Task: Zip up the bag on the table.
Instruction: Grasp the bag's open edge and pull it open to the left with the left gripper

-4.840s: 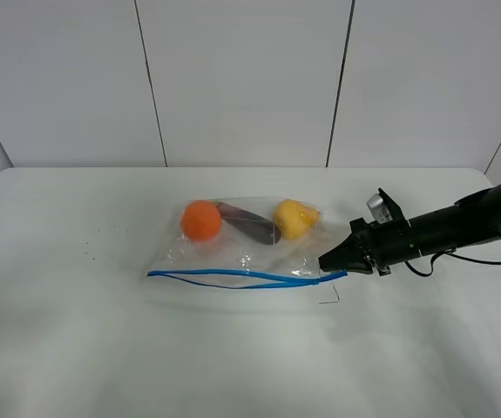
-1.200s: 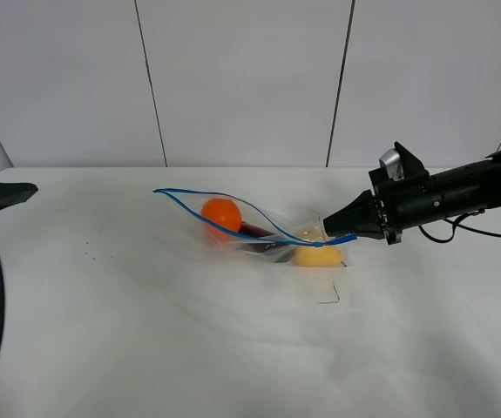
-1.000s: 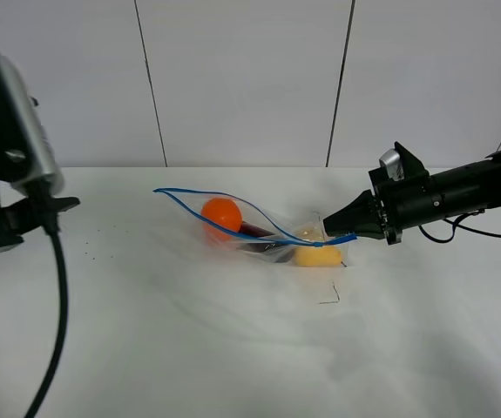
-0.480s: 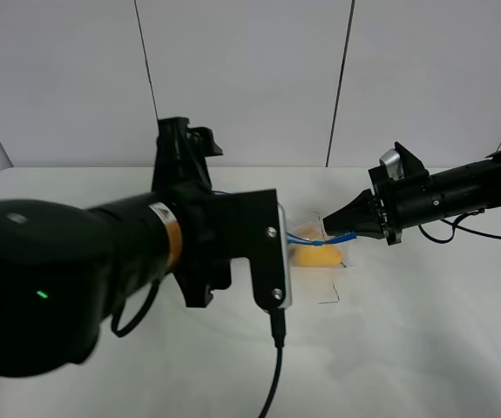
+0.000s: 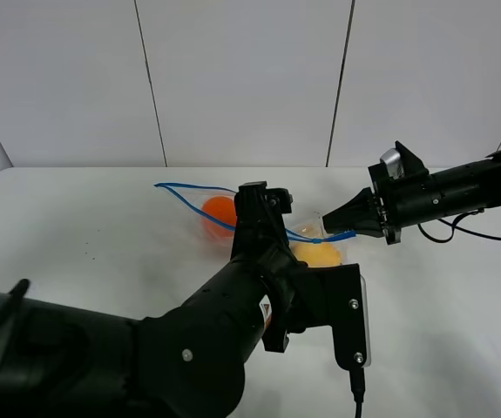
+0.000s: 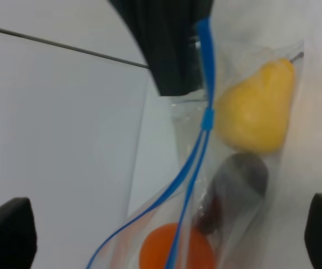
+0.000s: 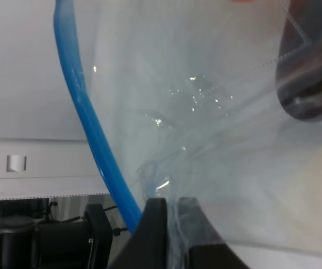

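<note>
The clear bag (image 5: 298,228) hangs tilted above the white table (image 5: 76,261), its blue zipper strip (image 5: 185,192) gaping open. An orange item (image 5: 218,209) and a yellow one (image 5: 318,253) show through it. My right gripper (image 5: 330,229) is shut on the bag's right corner; the right wrist view shows its fingers (image 7: 154,232) pinching clear plastic beside the strip (image 7: 88,140). My left gripper (image 5: 265,198) hovers over the bag's middle, open and empty. The left wrist view shows the strip's slider (image 6: 207,119), the yellow item (image 6: 256,115), a dark purple item (image 6: 233,185) and the orange one (image 6: 175,249).
My left arm (image 5: 233,331) fills the front middle of the exterior view and hides the bag's middle and the table under it. The right arm's cable (image 5: 481,235) trails at the right. White wall panels (image 5: 233,78) stand behind the table.
My left arm has swung in from the left to above the bag's middle. The right gripper has risen with the lifted corner; 4.8 s ago the bag lay flat.
</note>
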